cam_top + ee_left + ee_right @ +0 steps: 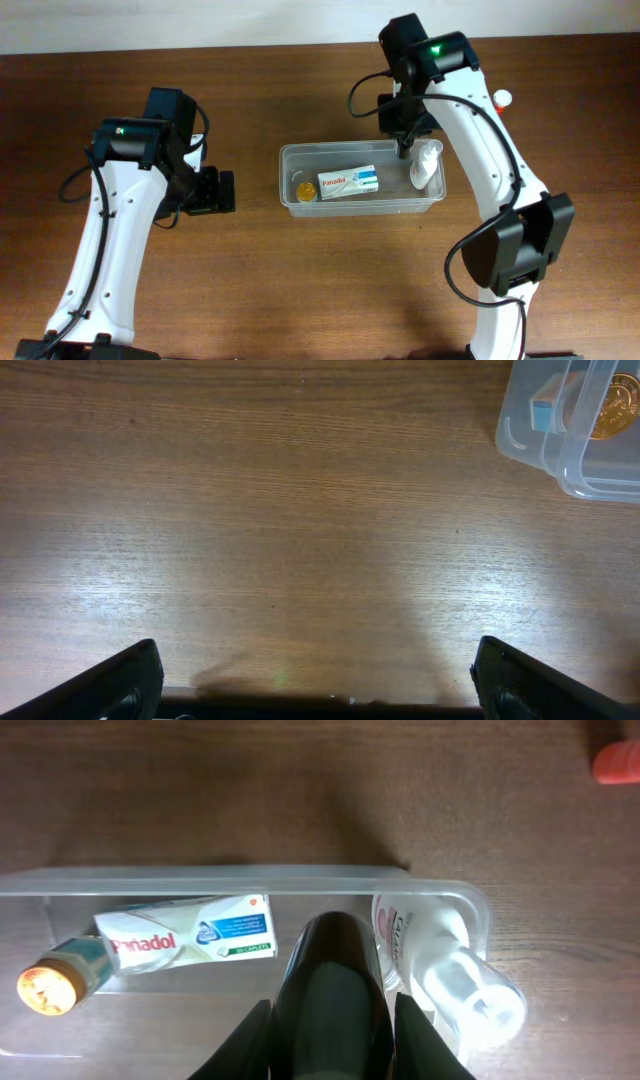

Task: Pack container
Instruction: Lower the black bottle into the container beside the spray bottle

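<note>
The clear plastic container (360,149) lies at the table's middle. It holds a white Panadol box (347,182), a small gold-capped bottle (304,190) and a white pump bottle (425,165) leaning at its right end. My right gripper (404,143) is above the container's back right part, shut on a dark bottle (335,970) held upright over the tub (200,880). The right wrist view also shows the box (190,933), the gold cap (45,988) and the pump bottle (455,980). My left gripper (225,190) is open and empty, left of the container (530,440).
A small red-and-white object (503,99) lies on the table behind the right arm; it also shows in the right wrist view (615,762). Bare wood table (300,540) lies in front of the left gripper (318,680).
</note>
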`<action>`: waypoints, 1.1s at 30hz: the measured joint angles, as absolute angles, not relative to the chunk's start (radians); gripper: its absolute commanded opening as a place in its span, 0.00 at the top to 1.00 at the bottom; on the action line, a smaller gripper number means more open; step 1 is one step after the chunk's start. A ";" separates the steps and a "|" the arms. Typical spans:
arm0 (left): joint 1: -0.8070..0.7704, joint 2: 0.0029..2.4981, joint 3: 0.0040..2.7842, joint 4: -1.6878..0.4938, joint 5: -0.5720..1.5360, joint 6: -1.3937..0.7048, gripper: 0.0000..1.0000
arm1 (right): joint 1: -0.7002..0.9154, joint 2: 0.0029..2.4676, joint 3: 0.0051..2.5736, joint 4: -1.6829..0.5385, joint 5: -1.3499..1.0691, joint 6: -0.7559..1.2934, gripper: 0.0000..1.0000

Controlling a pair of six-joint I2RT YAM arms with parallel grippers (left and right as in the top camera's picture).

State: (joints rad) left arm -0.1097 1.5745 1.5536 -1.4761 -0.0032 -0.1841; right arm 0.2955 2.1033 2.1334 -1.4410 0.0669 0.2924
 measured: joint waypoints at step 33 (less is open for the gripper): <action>-0.110 1.575 1.554 -1.476 -0.004 -0.184 0.01 | 0.262 2.103 1.829 -1.188 -0.001 0.292 0.74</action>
State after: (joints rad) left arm -0.1097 1.5745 1.5536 -1.4761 -0.0036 -0.1844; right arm 0.2615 2.1033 1.8294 -1.1877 -0.0010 0.2920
